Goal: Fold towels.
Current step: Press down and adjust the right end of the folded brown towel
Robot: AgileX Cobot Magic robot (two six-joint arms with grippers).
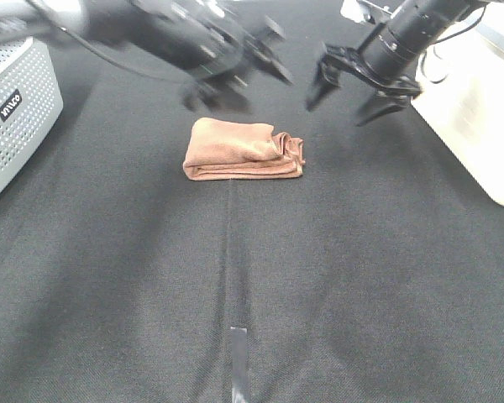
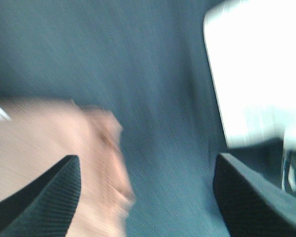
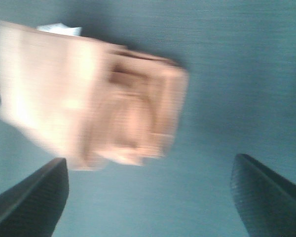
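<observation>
The reddish-brown towel [image 1: 244, 149] lies folded into a small thick bundle on the black cloth table, a little behind the middle. It shows blurred in the left wrist view [image 2: 49, 148] and in the right wrist view [image 3: 89, 94], where a small white tag [image 3: 59, 29] peeks out at one edge. My left gripper [image 1: 235, 71] hangs open and empty above the table just behind the towel, motion-blurred. My right gripper [image 1: 353, 92] is open and empty, raised behind and to the right of the towel.
A white perforated box [image 1: 13, 109] stands at the left edge. A white container [image 1: 479, 109] stands at the right edge, also in the left wrist view [image 2: 256, 69]. A strip of tape [image 1: 238, 361] marks the table's front middle.
</observation>
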